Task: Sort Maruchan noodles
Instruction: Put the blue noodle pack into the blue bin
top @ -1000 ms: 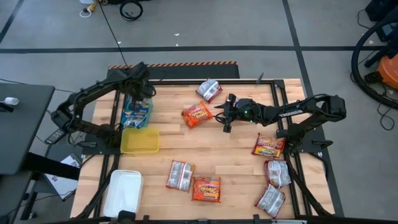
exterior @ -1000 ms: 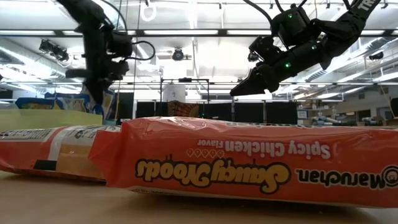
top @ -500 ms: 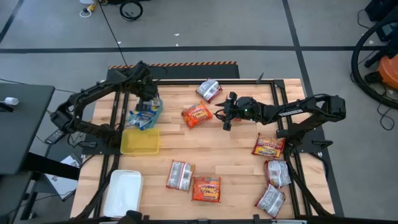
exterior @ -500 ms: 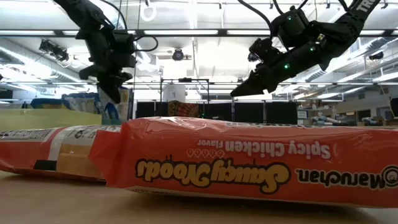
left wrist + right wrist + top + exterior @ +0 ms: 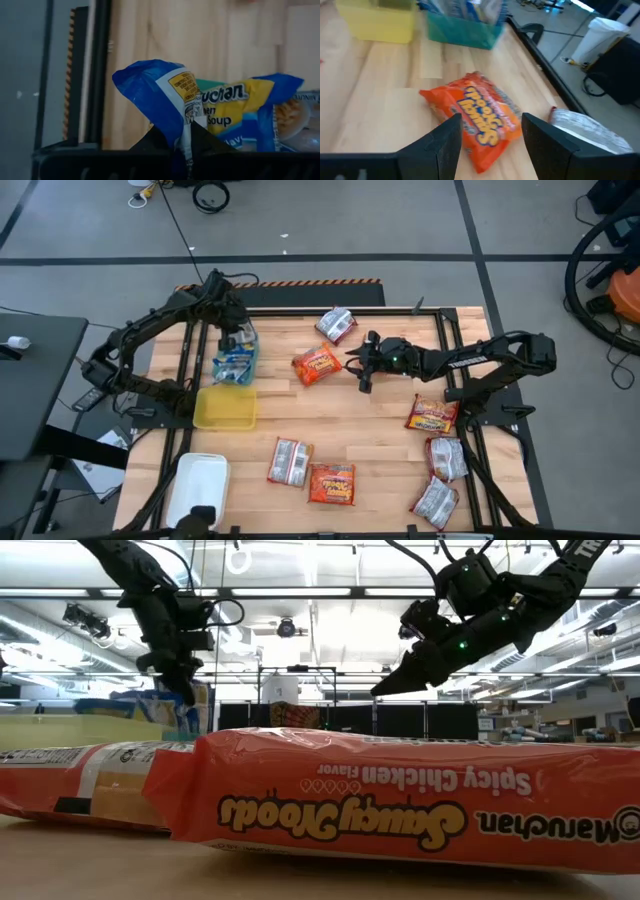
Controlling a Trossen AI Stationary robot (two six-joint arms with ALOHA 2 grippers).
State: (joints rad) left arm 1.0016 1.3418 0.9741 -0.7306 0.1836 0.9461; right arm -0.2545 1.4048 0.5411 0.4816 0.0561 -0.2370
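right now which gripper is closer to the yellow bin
Left. The left gripper is shut on a blue packet over the teal bin, right beside the yellow bin. The right gripper, open, is mid-table by an orange packet.

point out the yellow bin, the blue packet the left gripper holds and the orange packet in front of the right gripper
yellow bin [image 5: 225, 406], high view, on its bare floor
blue packet [image 5: 160, 92], left wrist view, on the blue upper corner above the fingers
orange packet [image 5: 477, 115], right wrist view, on the printed front
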